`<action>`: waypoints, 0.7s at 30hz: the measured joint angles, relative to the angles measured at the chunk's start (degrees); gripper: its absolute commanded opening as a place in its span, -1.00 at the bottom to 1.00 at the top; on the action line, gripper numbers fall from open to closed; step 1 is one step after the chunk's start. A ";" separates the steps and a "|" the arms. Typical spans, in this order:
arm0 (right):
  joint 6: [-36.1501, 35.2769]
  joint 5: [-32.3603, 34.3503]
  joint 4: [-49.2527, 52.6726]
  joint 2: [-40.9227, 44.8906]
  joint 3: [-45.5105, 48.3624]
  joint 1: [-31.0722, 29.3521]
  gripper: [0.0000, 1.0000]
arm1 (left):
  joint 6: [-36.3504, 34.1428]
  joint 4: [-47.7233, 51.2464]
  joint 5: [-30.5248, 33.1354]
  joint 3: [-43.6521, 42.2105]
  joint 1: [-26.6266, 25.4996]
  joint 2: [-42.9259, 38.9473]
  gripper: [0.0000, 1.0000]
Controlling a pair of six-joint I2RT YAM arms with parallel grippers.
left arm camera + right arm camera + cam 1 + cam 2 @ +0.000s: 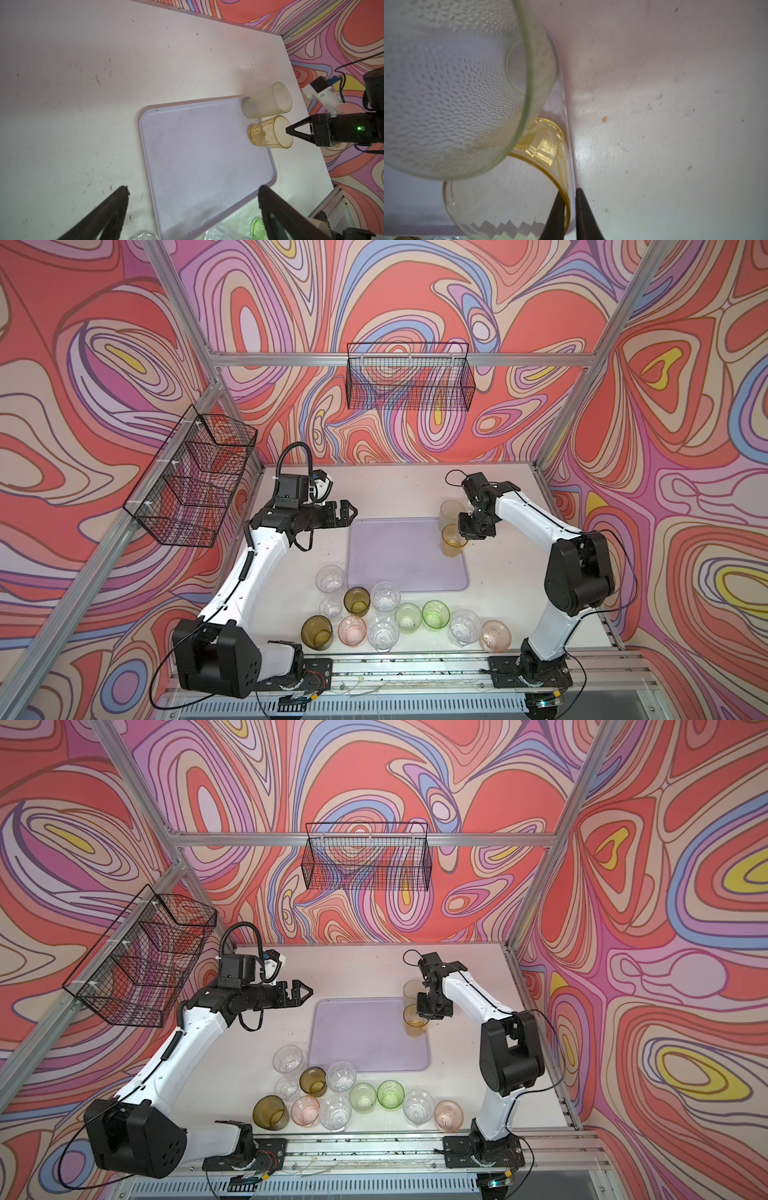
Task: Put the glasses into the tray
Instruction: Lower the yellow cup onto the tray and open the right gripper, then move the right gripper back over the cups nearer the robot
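Observation:
The lilac tray [399, 560] [361, 1040] [197, 155] lies mid-table. In its far right corner stands a tall, dimpled, pale yellow-green glass [451, 510] [264, 101] [446, 93]. Beside it a yellow glass [451, 546] [413, 1026] [262, 135] [508, 197] stands upright on the tray. My right gripper [569, 192] [287, 131] pinches its wall, one finger inside and one outside. My left gripper [353, 512] [309, 992] [193, 188] hangs open and empty at the tray's left edge. Several more glasses stand on the table in front of the tray, among them clear [331, 578], olive-brown [356, 600], bright green [435, 613] and pink [495, 635].
One black wire basket [409, 381] hangs on the back wall and another [195, 481] on the left wall above the left arm. The loose glasses crowd the table's front edge between the two arm bases.

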State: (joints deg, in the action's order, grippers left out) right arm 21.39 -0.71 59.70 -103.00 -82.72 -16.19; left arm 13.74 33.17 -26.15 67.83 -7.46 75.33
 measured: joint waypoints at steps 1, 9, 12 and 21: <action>-0.07 -0.02 0.04 0.00 -0.02 0.00 -0.64 | 0.00 0.00 0.00 0.00 0.00 0.00 1.00; -0.87 -0.24 0.87 0.48 -0.92 0.00 -0.40 | 0.00 0.02 0.02 0.00 0.00 0.00 1.00; -1.09 -0.37 1.64 2.08 -0.92 0.00 -0.39 | 0.00 0.00 0.02 0.00 0.00 -0.02 1.00; -2.14 -2.67 5.53 10.84 -0.96 0.00 -0.37 | 0.00 0.00 0.07 0.00 0.00 -0.02 1.00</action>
State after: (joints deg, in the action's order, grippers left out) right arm 19.25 -3.38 65.23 -92.16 -83.68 -16.19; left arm 13.74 33.17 -26.09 67.83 -7.46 75.31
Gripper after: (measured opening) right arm 0.310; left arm 0.999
